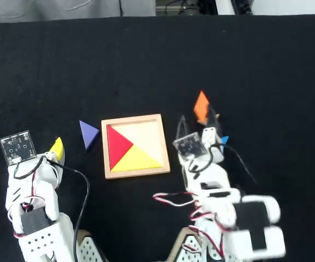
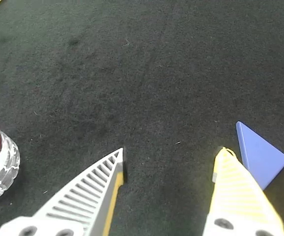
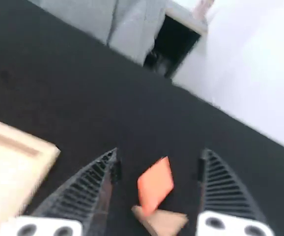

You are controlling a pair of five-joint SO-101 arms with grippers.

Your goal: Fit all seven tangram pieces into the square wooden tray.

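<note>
Tangram tray (image 1: 133, 118) is sitting mid-worktop (image 1: 146, 60) between the two arms. It's got a red triangle (image 1: 117, 144) and a yellow triangle (image 1: 137, 159) lying in it, and the rest of the tray floor is bare wood. In the high view the left arm is down low off the tray's left side, wrist tipped forward. The left gripper (image 2: 171, 160) hangs over bare black cloth with its fingers spread wide and nothing between them. A purple triangle (image 2: 260, 153) lies just beside the yellow fingertip (image 2: 228, 169), between that arm and the tray. The right arm is stretched forward along the tray's right side. The right gripper (image 3: 159, 156) also has its fingers spread, and an orange piece (image 3: 156, 183) shows in the gap between them. Can't tell if anything's touching it. A small blue piece (image 1: 224, 140) pokes out right beside that arm.
</note>
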